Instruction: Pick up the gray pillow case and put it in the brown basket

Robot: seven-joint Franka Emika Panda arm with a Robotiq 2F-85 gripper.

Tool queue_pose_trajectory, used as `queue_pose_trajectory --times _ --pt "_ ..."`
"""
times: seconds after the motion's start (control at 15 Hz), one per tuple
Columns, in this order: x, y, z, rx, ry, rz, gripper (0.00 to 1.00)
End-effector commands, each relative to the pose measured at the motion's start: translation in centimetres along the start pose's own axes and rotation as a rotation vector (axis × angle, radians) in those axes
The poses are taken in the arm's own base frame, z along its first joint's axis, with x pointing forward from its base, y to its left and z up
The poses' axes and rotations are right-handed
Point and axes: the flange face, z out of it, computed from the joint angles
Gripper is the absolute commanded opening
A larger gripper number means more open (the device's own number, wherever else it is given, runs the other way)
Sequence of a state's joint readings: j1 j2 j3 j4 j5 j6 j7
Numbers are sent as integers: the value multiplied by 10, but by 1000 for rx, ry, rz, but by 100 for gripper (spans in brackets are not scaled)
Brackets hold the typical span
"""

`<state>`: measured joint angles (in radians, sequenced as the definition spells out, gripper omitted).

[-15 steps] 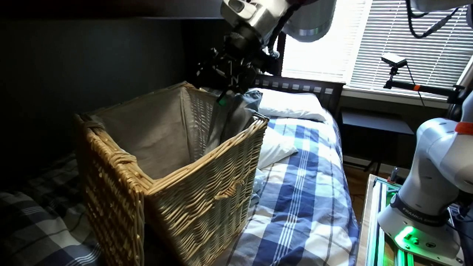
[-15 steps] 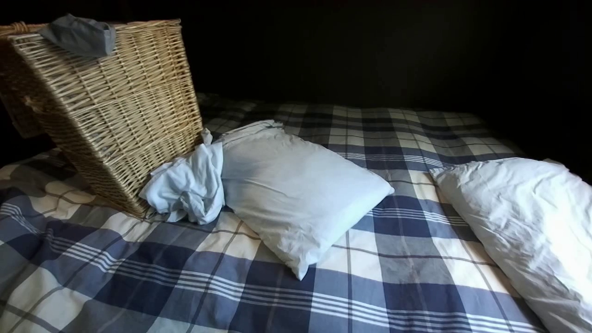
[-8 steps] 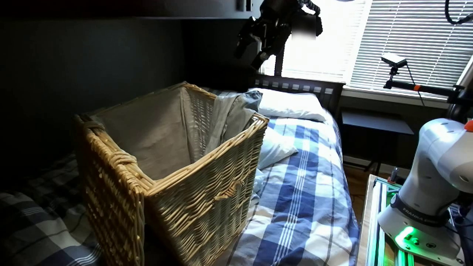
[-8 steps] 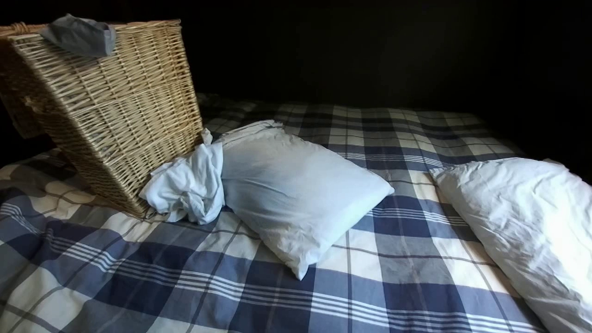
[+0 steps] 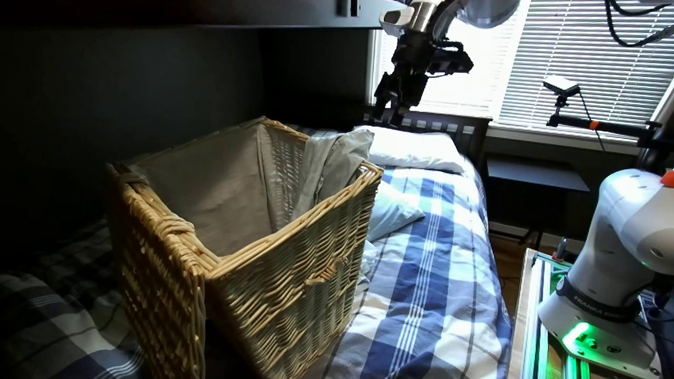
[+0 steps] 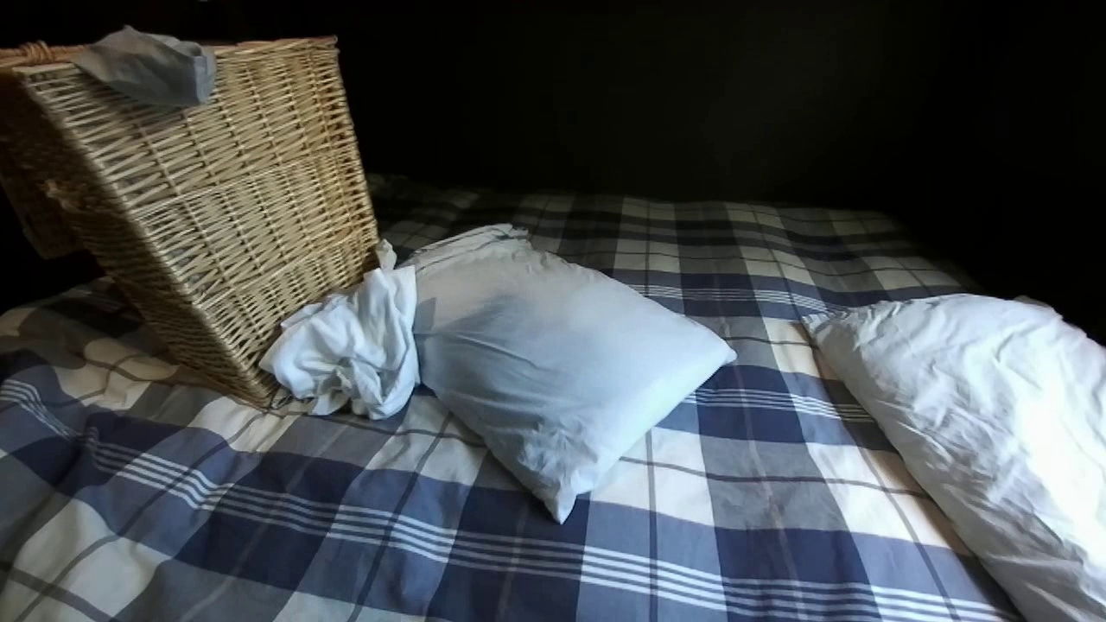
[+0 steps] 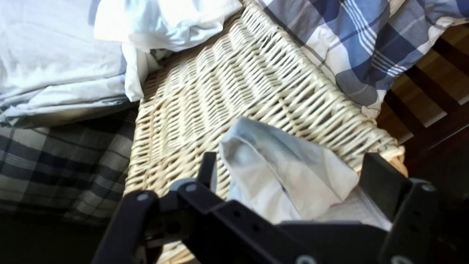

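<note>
The gray pillow case (image 5: 337,158) is draped over the far rim of the brown wicker basket (image 5: 295,263). Part hangs inside against the lining and a folded end hangs outside. That outer end (image 6: 155,69) shows over the basket's wall (image 6: 251,173) in an exterior view. My gripper (image 5: 388,117) is open and empty, above and beyond that rim, apart from the cloth. In the wrist view, the pillow case (image 7: 289,165) lies below, between the spread fingers of the gripper (image 7: 295,172), with the wicker wall (image 7: 227,80) behind it. The basket's bottom is hidden.
A crumpled white cloth (image 6: 346,354) and a white pillow (image 6: 562,345) lie against the basket on the plaid bed. Another white pillow (image 5: 410,150) lies near the headboard. A dark overhead ledge (image 5: 210,13) runs above the basket.
My gripper was at the pillow case on the rim a second ago. It rose away, then came down somewhat and to the right. The pillow case stays draped on the rim.
</note>
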<state>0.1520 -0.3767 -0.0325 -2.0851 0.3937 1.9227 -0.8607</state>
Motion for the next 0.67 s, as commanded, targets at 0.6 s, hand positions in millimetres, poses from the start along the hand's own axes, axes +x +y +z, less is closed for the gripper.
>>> queue_pose_trajectory --times 0.6 --pt "-16 39 67 42 123 -223 91"
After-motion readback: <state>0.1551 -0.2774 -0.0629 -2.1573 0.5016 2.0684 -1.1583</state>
